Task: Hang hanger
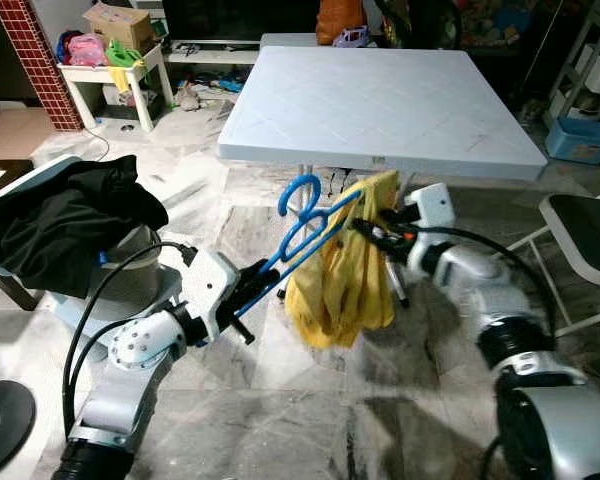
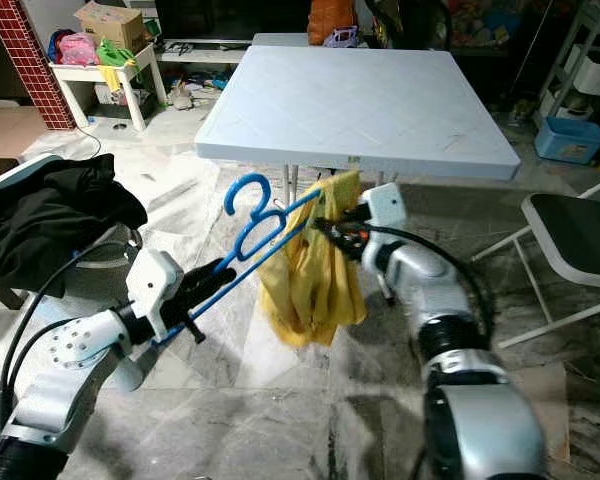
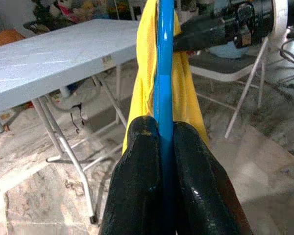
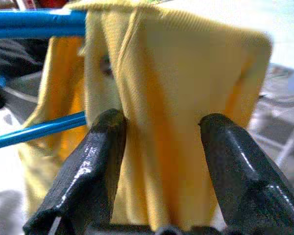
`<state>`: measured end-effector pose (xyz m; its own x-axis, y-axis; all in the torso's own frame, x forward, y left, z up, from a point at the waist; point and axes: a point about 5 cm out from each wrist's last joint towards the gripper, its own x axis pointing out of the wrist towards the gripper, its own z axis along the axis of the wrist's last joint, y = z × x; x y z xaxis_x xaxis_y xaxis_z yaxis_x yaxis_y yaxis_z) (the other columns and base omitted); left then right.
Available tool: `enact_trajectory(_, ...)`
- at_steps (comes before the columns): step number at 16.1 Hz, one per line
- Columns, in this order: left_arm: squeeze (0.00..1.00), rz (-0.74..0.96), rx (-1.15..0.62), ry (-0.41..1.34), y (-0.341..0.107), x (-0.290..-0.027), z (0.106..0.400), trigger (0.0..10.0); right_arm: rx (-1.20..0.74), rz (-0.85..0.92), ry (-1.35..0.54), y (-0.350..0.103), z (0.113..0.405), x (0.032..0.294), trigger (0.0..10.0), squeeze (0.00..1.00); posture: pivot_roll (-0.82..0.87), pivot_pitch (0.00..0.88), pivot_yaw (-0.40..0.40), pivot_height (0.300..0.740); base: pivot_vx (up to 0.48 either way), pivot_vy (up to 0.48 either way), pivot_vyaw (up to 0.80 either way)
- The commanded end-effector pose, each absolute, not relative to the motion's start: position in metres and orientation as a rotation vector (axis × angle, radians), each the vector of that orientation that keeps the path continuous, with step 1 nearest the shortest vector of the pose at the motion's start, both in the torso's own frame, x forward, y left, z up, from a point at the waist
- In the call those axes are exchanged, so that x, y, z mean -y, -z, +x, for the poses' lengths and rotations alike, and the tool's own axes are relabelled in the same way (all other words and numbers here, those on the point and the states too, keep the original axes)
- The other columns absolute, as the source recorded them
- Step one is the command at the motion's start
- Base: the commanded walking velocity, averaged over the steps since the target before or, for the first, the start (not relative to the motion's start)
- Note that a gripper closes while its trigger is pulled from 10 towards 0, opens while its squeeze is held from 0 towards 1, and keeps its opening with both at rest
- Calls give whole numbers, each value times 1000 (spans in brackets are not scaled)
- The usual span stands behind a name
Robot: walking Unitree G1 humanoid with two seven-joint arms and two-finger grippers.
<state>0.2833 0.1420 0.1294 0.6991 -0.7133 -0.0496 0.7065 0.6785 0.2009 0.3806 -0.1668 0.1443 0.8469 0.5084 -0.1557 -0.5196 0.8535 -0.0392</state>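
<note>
Blue hanger (image 1: pixel 305 225) held in the air before a white table (image 1: pixel 380 105), hook up, yellow cloth (image 1: pixel 342 270) draped over its far end. Left pincer (image 3: pixel 159 134) pressed together on the hanger's upper arm. Right pincer (image 4: pixel 159 132) spread, fingers either side of the cloth's top fold. Black clothes (image 1: pixel 65 220) heaped at left.

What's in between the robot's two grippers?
The blue hanger runs from the left gripper, shut on it, up to the yellow garment draped over its far end, where the open right gripper straddles the cloth. Both eye views show this.
</note>
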Motion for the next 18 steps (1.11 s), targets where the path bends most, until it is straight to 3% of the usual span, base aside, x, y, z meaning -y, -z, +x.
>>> enact_trajectory(1, 0, 210, 118, 808, -148, -140, 284, 0, -122, -119, -534, -151, 384, 167, 10000, 0, 24, 16, -17, 740, 0, 0, 0)
enact_trajectory(5, 0, 210, 118, 814, -150, -140, 283, 0, -139, -150, -574, -146, 381, 165, 10000, 0, 28, 14, -19, 740, 0, 0, 0)
enact_trajectory(7, 0, 214, 127, 821, -155, -139, 283, 0, -183, -207, -583, -136, 379, 165, 0, 0, 33, 11, -21, 740, 0, 0, 0)
enact_trajectory(13, 0, 224, 134, 839, -160, -141, 277, 0, -221, -218, -488, -128, 379, 172, 0, 0, 33, 8, -19, 740, 0, 0, 0)
enact_trajectory(18, 0, 236, 126, 826, -163, -148, 276, 0, -227, -211, -359, -132, 382, 193, 0, 0, 36, 3, -19, 740, 0, 0, 0)
